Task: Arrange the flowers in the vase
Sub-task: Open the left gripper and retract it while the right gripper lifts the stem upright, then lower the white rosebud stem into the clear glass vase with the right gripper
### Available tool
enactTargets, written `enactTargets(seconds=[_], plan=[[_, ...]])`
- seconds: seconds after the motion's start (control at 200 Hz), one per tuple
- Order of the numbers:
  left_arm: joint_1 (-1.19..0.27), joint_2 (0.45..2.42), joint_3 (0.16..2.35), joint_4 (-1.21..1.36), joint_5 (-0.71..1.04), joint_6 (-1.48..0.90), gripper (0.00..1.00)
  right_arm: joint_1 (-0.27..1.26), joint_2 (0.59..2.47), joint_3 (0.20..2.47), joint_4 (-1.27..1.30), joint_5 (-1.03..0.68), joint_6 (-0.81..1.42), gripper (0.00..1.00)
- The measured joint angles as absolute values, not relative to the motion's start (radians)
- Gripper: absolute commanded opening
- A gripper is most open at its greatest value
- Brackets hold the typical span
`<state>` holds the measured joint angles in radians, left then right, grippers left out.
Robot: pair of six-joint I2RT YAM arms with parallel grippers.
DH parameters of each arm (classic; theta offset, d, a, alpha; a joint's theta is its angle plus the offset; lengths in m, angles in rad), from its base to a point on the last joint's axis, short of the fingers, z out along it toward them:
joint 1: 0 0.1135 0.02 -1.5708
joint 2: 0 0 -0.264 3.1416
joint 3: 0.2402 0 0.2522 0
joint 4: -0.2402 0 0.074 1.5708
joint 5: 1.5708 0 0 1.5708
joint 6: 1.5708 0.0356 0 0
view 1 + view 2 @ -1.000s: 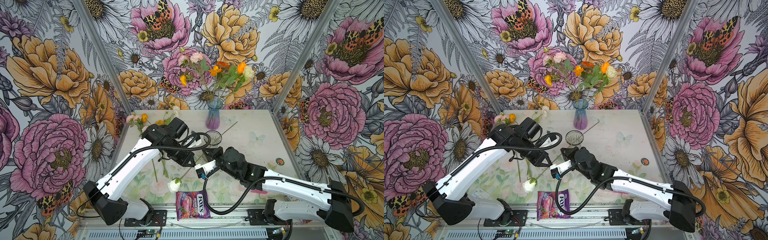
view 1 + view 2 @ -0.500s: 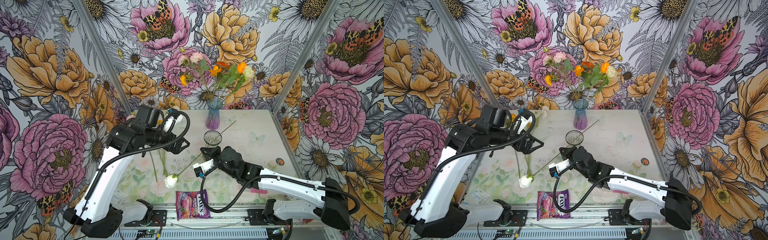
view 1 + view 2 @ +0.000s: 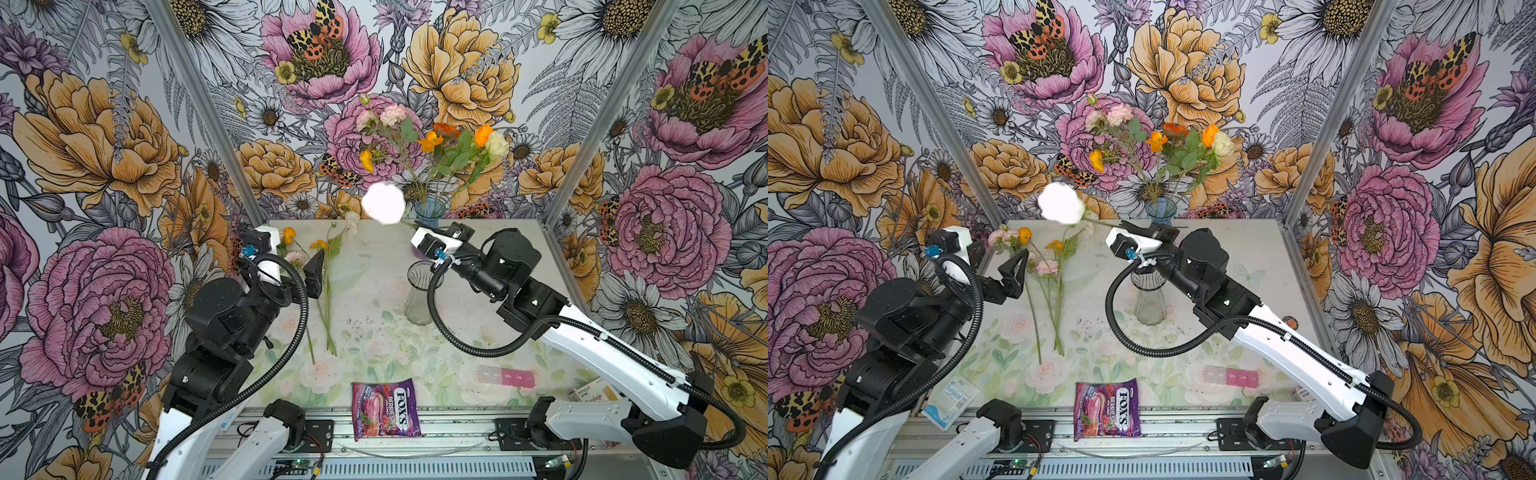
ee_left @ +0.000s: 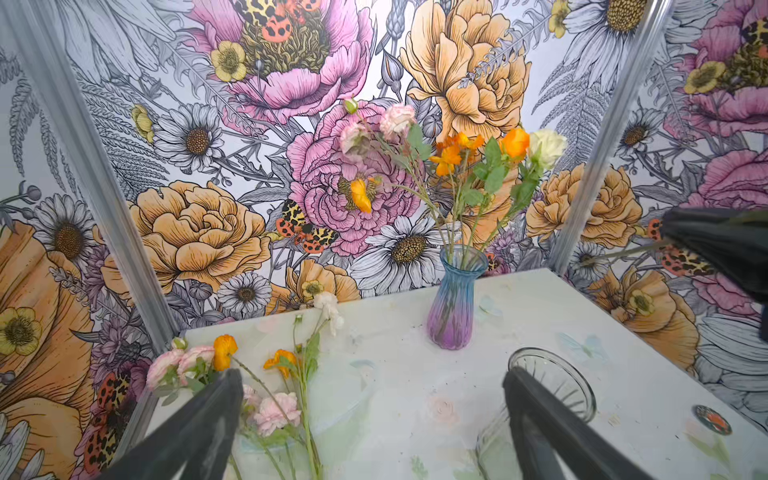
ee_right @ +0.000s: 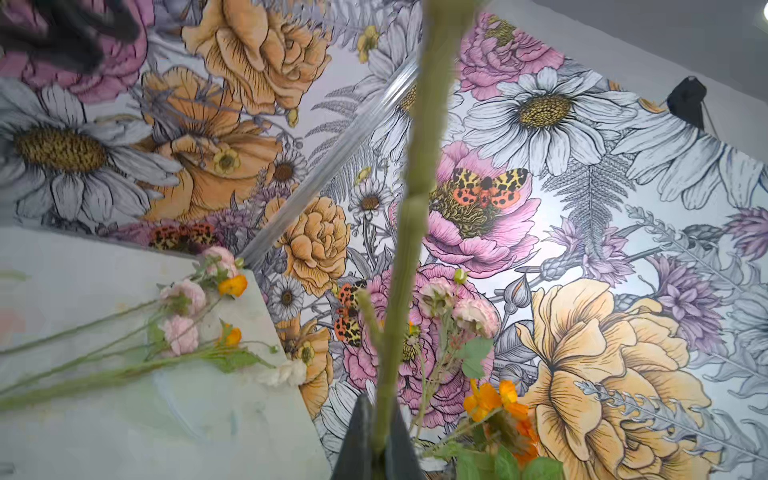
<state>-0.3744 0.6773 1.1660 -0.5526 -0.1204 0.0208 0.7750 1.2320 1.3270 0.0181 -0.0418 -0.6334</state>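
Raised: rounded white rose (image 3: 383, 203) | right fingers (image 5: 357, 442) pinch its knobbly stem (image 5: 409, 232)

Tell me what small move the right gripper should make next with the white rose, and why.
Probably tilt the white rose so its stem end points down over the blue vase. The right gripper is shut on the stem, which lies nearly level, and that vase already holds flowers.

1. The left arm (image 3: 216, 316) and the right arm (image 3: 602, 353) both have white shells and black joint blocks.
2. A black ribbed cable (image 3: 302, 316) runs in a loop beside each one.
3. Each wrist carries a white camera box (image 3: 428, 240) with a small blue plug (image 3: 437, 252).
4. The left gripper (image 4: 370, 380) has black, wedge-shaped fingers (image 4: 199, 424).
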Motion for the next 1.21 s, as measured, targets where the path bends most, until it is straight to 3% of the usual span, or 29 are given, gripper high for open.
enactTargets(seconds=[0.245, 0.515, 1.021, 1.206], plan=[[-0.374, 0.587, 0.947, -0.411, -0.005, 0.037, 0.99, 0.651, 1.231, 1.316, 0.068, -0.239, -0.131, 0.00], [-0.374, 0.575, 0.769, -0.350, 0.183, 0.116, 0.99, 0.627, 1.231, 1.238, 0.174, -0.327, 0.197, 0.00], [-0.376, 0.545, 0.740, -0.309, 0.258, 0.124, 0.99, 0.613, 1.222, 1.052, 0.181, -0.292, 0.212, 0.00], [-0.377, 0.567, 0.740, -0.309, 0.270, 0.123, 0.99, 0.607, 1.222, 0.948, 0.253, -0.293, 0.198, 0.11]])
